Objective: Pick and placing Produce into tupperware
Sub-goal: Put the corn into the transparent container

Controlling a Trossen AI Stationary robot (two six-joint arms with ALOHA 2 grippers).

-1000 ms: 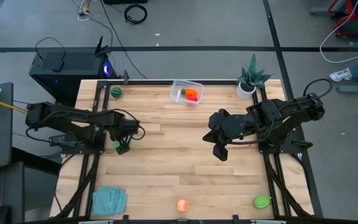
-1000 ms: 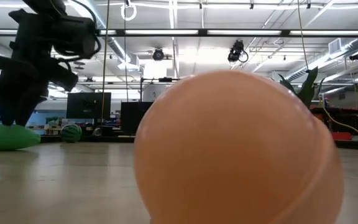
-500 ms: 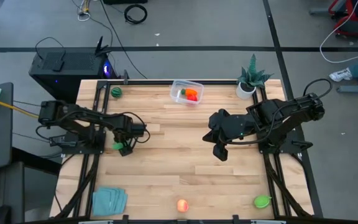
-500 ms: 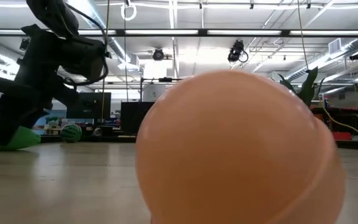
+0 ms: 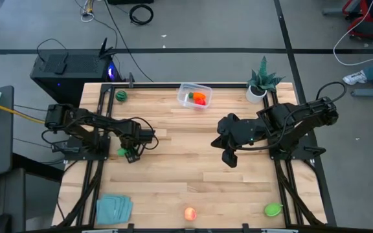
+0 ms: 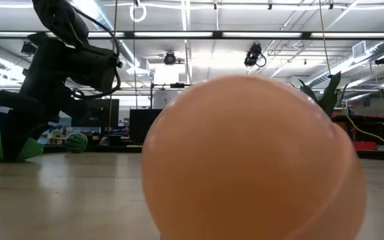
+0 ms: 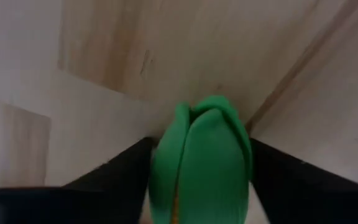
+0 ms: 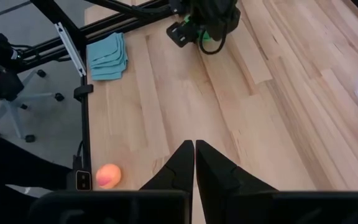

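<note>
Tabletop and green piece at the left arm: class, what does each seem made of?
Tabletop: probably wood, pale planks with visible grain and seams, matte. Green piece: likely moulded plastic or rubber, smooth, uniform colour, lobed shape with creases.

Teal cloth [image 5: 113, 208], potted plant [image 5: 260, 82] on table [image 5: 173, 175].

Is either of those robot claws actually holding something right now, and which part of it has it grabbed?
The left gripper has its fingers on either side of a green produce piece lying on the table; a firm hold cannot be told. The right gripper is shut, empty.

Green produce [image 7: 201, 165], peach-orange piece [image 6: 252, 160]
</note>
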